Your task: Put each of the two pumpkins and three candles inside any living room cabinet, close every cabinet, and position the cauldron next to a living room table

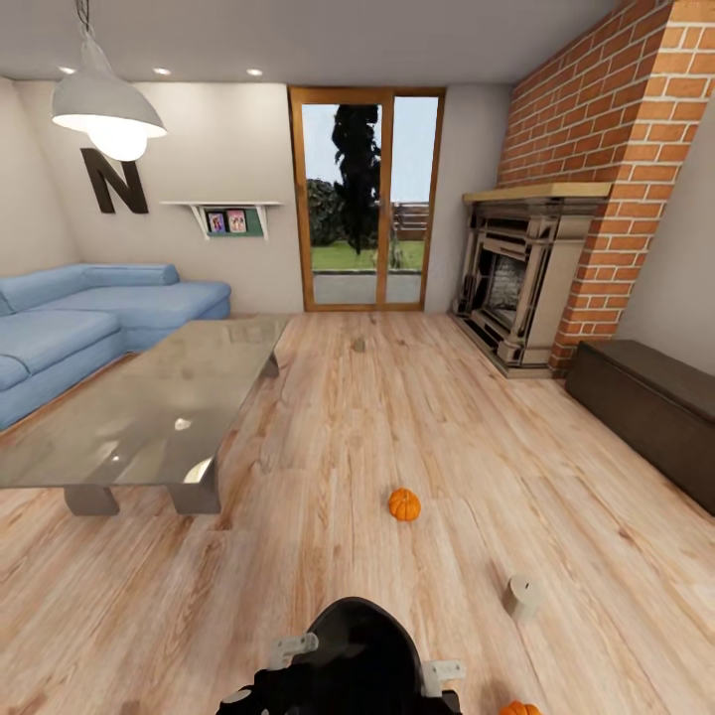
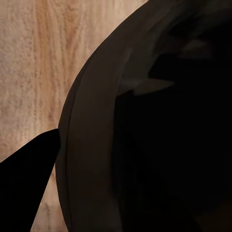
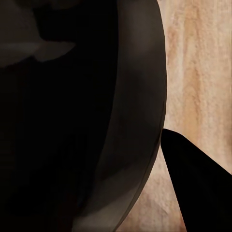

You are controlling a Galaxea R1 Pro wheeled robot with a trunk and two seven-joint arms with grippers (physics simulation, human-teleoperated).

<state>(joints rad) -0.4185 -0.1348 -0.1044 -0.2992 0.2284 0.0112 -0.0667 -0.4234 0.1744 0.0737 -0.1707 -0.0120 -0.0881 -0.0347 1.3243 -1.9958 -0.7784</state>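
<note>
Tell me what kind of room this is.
Most likely a living room: a blue sofa beside a low glass-topped table, a fireplace in a brick wall, and a wooden floor.

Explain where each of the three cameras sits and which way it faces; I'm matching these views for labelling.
Head view: high on the robot, facing forward and down across the wood floor toward the glass-topped coffee table and glazed door; the grippers flank the glossy black round cauldron.
Left wrist view: by the left gripper, looking along a dark finger at the cauldron's wall.
Right wrist view: by the right gripper, mirrored, dark finger showing.
Shared: the cauldron and floor.
</note>
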